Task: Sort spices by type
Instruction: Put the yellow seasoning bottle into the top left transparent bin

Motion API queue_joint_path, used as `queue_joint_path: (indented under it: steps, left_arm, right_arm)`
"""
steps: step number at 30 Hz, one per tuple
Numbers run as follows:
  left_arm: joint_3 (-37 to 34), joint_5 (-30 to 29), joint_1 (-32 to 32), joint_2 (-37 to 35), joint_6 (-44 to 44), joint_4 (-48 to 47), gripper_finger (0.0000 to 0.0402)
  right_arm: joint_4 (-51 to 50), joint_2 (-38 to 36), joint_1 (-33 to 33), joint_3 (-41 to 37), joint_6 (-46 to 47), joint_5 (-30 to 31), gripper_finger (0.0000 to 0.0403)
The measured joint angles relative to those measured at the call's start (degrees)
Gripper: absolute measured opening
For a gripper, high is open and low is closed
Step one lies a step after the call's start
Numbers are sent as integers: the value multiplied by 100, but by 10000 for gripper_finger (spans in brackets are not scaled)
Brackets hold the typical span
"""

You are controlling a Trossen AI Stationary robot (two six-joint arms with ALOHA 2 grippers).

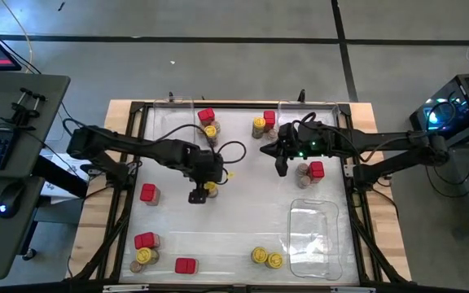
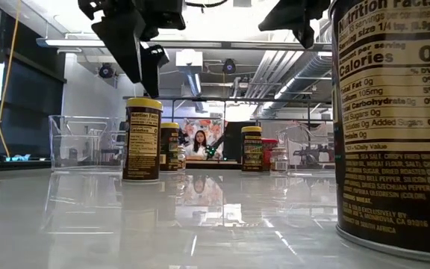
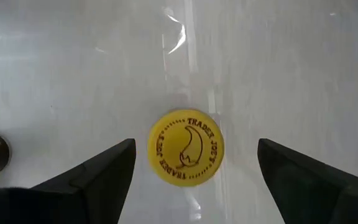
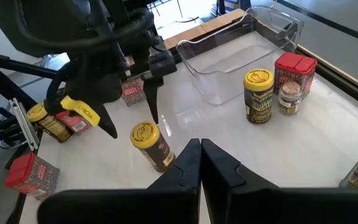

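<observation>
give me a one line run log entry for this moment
left gripper: open, above yellow-lidded jar | right gripper: shut, idle mid-table | jar upright, not held

Both arms were dark, nearly black, built of slim tubular links joined by bulkier rounded housings. The left arm (image 1: pixel 129 146) carried a thin black cable that looped loosely above its wrist, and a small yellow tag or label showed on its wrist block. The left gripper (image 1: pixel 197 195) ended in two flat, matte black fingers (image 3: pixel 98 171) that tapered to blunt wedge tips. The right arm (image 1: pixel 397 150) showed small green indicator lights on its wrist housing, with black cabling running along it. The right gripper (image 1: pixel 282 168) had the same smooth, dark, angular fingers (image 4: pixel 185 165).
</observation>
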Motion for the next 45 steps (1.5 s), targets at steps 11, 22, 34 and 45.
queue_joint_path:
  steps: [11,22,34,45]
  left_arm:
    - [-8,-241,2,817,-8,19,322]
    - [-13,-273,83,848,-741,-12,189]
    - [-9,-926,1402,-1434,-1379,-580,189]
    - [-2,-1338,4597,-2003,-1059,-1439,189]
  right_arm:
    - [1,0,1,0,-14,5,0]
    - [1,0,0,0,-27,90,0]
    - [10,0,-2,0,-46,90,0]
    - [71,0,-4,0,-29,204,0]
